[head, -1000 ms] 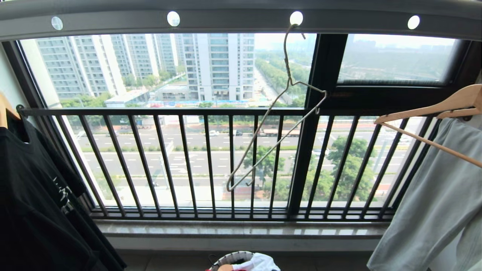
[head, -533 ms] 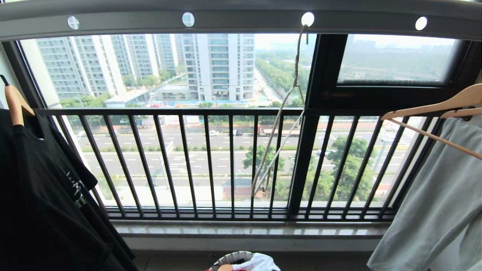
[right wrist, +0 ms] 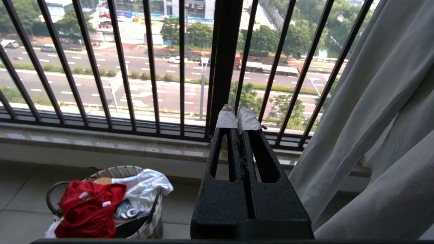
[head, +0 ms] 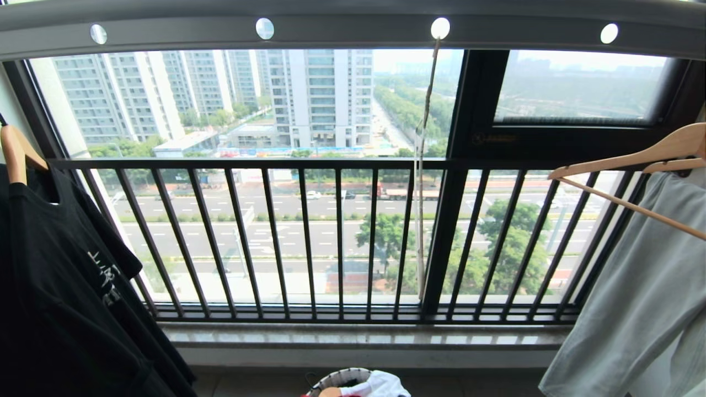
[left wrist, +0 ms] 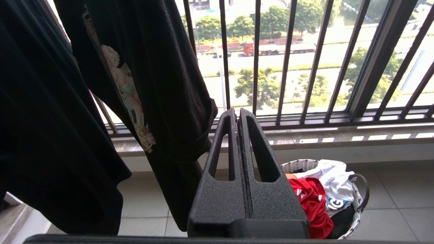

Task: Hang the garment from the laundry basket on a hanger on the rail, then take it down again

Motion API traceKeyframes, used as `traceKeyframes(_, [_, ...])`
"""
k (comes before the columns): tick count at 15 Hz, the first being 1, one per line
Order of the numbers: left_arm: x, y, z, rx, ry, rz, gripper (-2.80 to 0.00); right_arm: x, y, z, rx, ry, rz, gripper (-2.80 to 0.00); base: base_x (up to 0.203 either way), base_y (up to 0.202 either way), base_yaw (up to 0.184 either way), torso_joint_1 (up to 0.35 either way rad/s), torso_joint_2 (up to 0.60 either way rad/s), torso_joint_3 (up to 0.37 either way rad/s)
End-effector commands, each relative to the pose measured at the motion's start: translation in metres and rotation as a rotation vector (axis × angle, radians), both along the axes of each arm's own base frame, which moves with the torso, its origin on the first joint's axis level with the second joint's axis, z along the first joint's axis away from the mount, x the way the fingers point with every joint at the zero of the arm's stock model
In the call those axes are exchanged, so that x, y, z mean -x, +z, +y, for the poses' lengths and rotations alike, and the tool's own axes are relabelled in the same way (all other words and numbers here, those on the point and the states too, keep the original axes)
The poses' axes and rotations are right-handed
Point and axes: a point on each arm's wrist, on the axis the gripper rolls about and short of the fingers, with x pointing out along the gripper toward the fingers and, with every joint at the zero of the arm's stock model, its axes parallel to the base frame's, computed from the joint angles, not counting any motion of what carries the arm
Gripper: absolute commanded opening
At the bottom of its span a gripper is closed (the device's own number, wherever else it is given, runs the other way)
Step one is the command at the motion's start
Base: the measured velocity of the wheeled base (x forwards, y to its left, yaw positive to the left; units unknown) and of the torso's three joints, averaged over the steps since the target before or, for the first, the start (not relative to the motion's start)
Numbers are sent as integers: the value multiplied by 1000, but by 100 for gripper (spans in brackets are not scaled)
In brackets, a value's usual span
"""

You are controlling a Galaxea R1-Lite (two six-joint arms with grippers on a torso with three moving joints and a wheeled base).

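The red garment (right wrist: 89,208) lies crumpled in the laundry basket (right wrist: 115,171) on the floor under the window, beside a white shirt (right wrist: 144,184). The garment (left wrist: 310,200) and the basket (left wrist: 300,165) also show in the left wrist view; in the head view only the basket's rim (head: 336,377) and some of the clothes peek in at the bottom. The thin cream hanger (head: 422,165) hangs empty from a hole in the grey rail (head: 353,30), turned edge-on. My left gripper (left wrist: 237,113) and right gripper (right wrist: 237,113) are both shut and empty, held well away from the basket. Neither arm appears in the head view.
A black T-shirt (head: 60,286) on a wooden hanger (head: 14,154) hangs at the left, close beside my left gripper. A pale grey garment (head: 634,298) on a wooden hanger (head: 634,160) hangs at the right, beside my right gripper. The black window railing (head: 309,237) and stone sill (head: 353,336) lie ahead.
The cream hanger has swung round on the rail from side-on to edge-on. The black T-shirt at the left sways a little. Neither gripper has moved.
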Motion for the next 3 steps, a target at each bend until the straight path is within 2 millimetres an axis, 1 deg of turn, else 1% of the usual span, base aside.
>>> traceKeyframes(1, [0, 0, 0, 0, 0, 2, -280, 0, 0, 0, 1, 1, 2, -280, 0, 0, 0, 0, 0, 0])
traceKeyframes(3, [0, 0, 0, 0, 0, 2, -280, 0, 0, 0, -4, 1, 2, -280, 0, 0, 0, 0, 0, 0])
